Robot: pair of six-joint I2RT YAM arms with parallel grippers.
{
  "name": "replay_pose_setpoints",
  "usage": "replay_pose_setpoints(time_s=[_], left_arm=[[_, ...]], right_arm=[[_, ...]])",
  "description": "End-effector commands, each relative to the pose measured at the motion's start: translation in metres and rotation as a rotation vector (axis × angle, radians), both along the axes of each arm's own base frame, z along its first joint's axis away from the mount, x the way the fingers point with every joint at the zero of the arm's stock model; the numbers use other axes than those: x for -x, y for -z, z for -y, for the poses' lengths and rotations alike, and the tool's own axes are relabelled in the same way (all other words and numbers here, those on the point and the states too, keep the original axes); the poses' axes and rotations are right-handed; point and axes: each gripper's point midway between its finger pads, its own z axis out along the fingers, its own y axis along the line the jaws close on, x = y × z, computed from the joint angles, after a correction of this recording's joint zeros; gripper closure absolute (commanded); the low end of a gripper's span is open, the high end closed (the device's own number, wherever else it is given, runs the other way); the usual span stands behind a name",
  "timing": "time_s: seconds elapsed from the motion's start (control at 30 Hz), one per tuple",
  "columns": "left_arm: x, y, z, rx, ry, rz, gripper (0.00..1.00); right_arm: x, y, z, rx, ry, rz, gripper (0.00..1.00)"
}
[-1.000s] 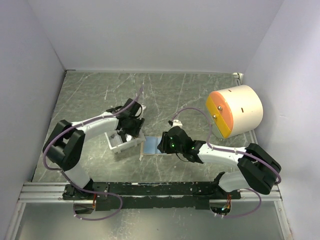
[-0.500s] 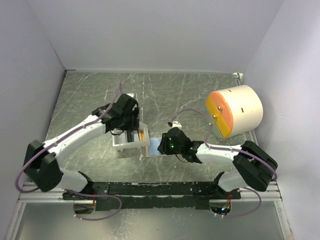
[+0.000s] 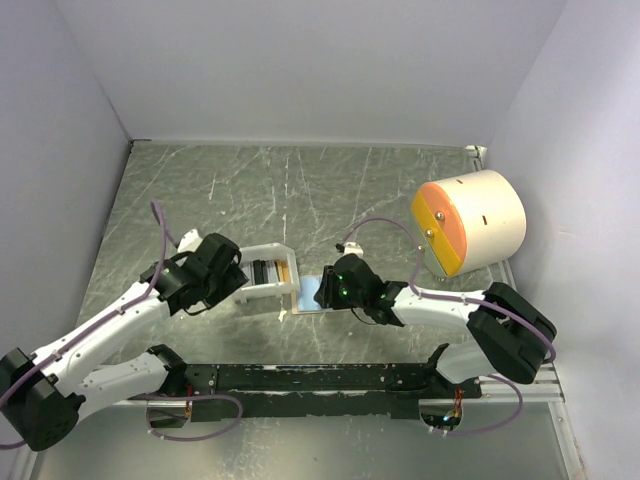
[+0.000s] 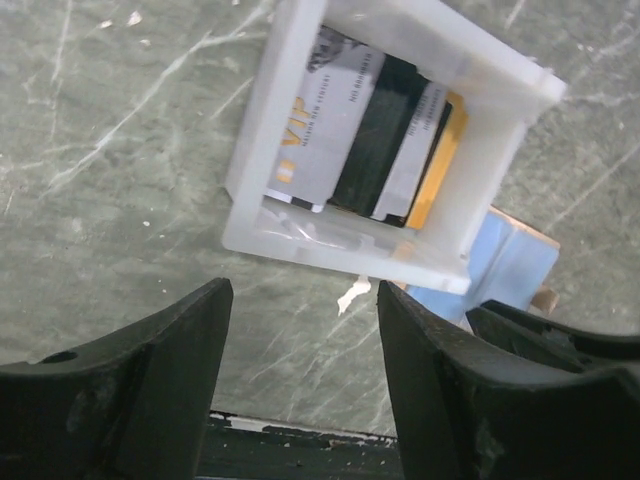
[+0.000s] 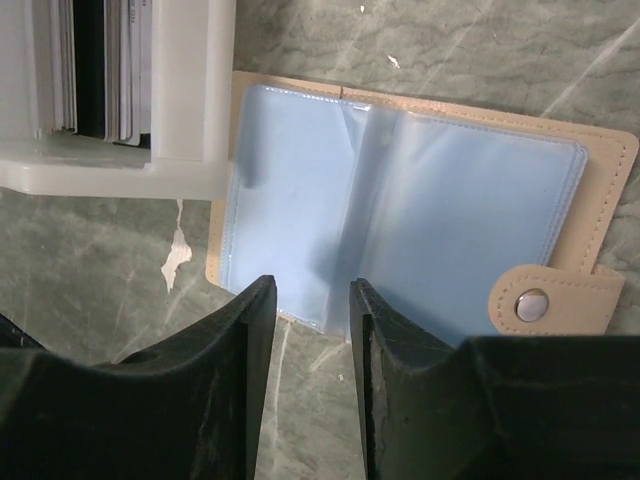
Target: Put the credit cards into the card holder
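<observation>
Four or so credit cards (image 4: 370, 150) stood on edge in a white tray (image 4: 340, 245) just ahead of the left claw (image 4: 300, 300): a grey one marked VIP, a black one, a pale one and an orange one, packed face to face. None had yet reached the card holder (image 5: 440, 220), so the job looked to be at its very start, with the first pick still to come.

The left claw hung well above the table with its fingers wide apart and nothing between them. The tray's near wall lay just beyond its fingertips, and the holder showed past the tray, to the claw's right.

The right claw (image 5: 312, 300) hovered directly above the holder, its fingers a narrow gap apart and empty. Whether its tips touched the holder I could not tell.

The holder lay spread flat beneath that claw, tan outside and clear blue pockets uppermost, its snap tab (image 5: 545, 300) undone off to the claw's right. Its far left corner was tucked against the tray.

The next move probably called for the left claw to go to the tray's left end and the right claw to its right end. The tight packing could let a neighbour ride up with any card picked. The thin pocket mouths would likely need steadying by the right claw.
</observation>
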Motion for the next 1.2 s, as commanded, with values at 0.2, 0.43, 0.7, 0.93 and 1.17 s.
replay_pose_setpoints(time_s=[0.2, 0.43, 0.7, 0.93, 1.17], left_arm=[[-0.039, 0.012, -0.011, -0.066, -0.123, 0.055, 0.3], [-0.057, 0.032, -0.005, -0.045, -0.054, -0.003, 0.51], [-0.076, 0.042, -0.036, -0.152, -0.007, -0.033, 0.79], [-0.076, 0.044, -0.046, -0.187, 0.029, -0.058, 0.86], [-0.065, 0.042, -0.049, -0.193, 0.051, -0.074, 0.85]], right_arm=[[-0.012, -0.025, -0.008, -0.03, 0.007, 0.047, 0.62], [-0.017, -0.037, -0.011, -0.034, 0.007, 0.071, 0.62], [-0.021, -0.054, -0.027, -0.111, 0.002, 0.076, 0.57], [-0.031, -0.07, -0.054, -0.236, 0.034, 0.041, 0.49], [-0.044, -0.075, -0.077, -0.287, 0.059, 0.004, 0.44]])
